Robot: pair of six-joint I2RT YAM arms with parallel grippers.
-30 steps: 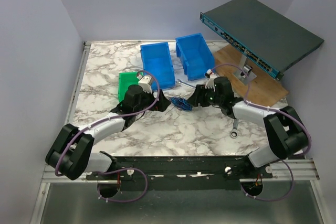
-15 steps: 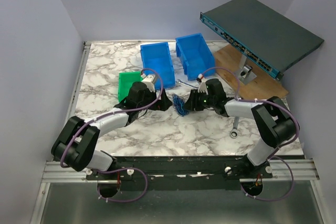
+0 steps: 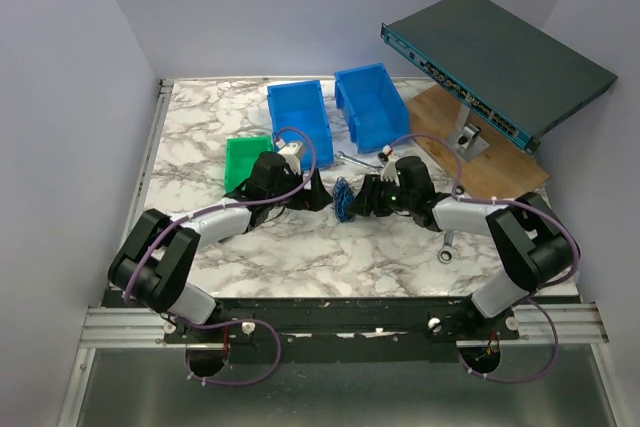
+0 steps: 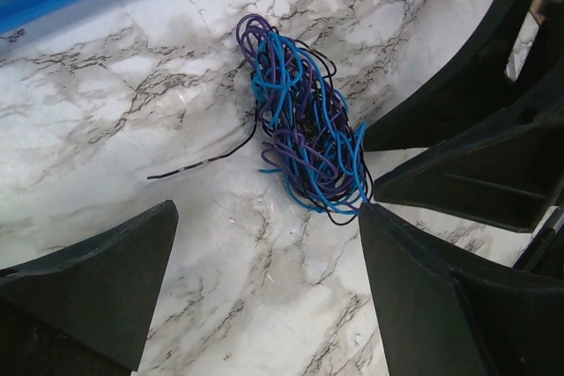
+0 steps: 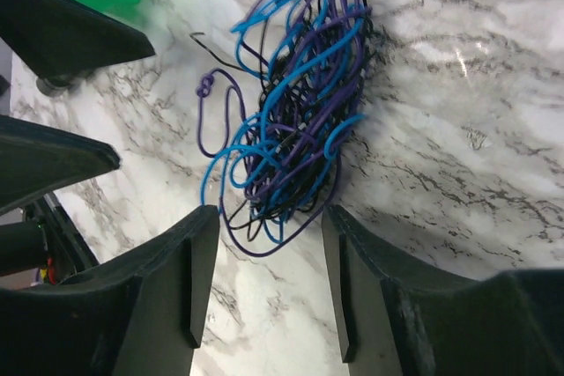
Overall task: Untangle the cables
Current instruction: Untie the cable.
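The cables (image 3: pixel 344 197) are a tight tangle of thin blue, purple and black wires lying on the marble table between my two grippers. The left gripper (image 3: pixel 314 195) stands wide open just left of them. In the left wrist view the cables (image 4: pixel 304 129) lie ahead of the left gripper (image 4: pixel 266 210), whose right fingertip touches the bundle's near edge. The right gripper (image 3: pixel 363 199) is open at the bundle's right side. In the right wrist view the lowest loops of the cables (image 5: pixel 295 112) reach between the tips of the right gripper (image 5: pixel 270 213), not pinched.
Two blue bins (image 3: pixel 300 119) (image 3: pixel 371 105) stand behind the grippers, a green bin (image 3: pixel 240 159) at the left. One silver wrench (image 3: pixel 350 159) lies behind the tangle, another (image 3: pixel 447 247) at the right. A network switch (image 3: pixel 495 62) leans on a wooden board (image 3: pixel 450 112) at the back right.
Both grippers have closed in on the tangle from either side, the right one moving left up to it. The tangle itself has turned from slanting to nearly upright in the top view.
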